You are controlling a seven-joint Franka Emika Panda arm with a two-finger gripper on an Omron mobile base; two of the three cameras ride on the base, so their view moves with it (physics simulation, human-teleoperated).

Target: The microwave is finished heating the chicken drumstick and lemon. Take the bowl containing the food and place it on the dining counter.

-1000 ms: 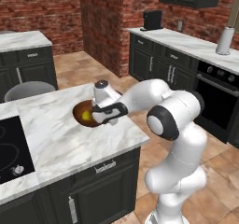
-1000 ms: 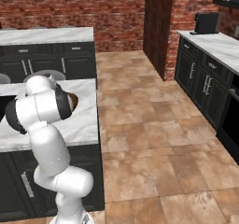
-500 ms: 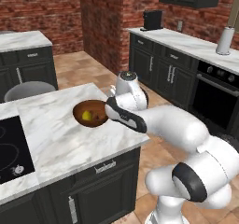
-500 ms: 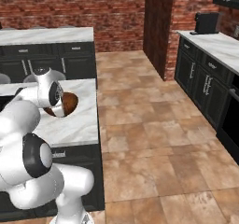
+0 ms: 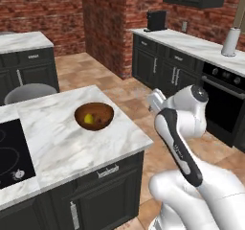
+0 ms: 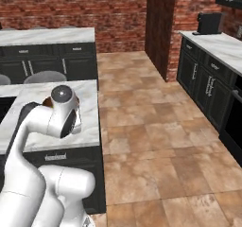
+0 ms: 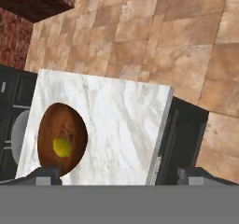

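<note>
- Since a second ago my arm has swung off the bowl [image 5: 94, 116] and pulled back past the counter's edge, so my claw [image 7: 119, 175] now hangs over the floor side, well apart from it.
- My claw is spread wide and holds nothing; in the hand view its two tips sit far apart at the bottom edge, one under the bowl, the other below the dark cabinet front [image 7: 184, 134].
- That bowl rests alone on the dining counter [image 5: 62, 143], near the far edge and towards the corner nearest my arm, with the lemon [image 5: 88, 119] inside; a brown shape beside it is probably the chicken drumstick [image 5: 100, 120], though it is too dim to be sure.
- By my reckoning the placing step is done and I am in the retreat; what is left only calls for keeping my elbow away from the counter's corner.
- Around: a black cooktop [image 5: 10, 152] at the counter's left end, a grey stool [image 5: 29, 92] behind the far edge, and the oven [image 5: 224, 107] to my right.
- Nothing stands near the bowl to knock it.
</note>
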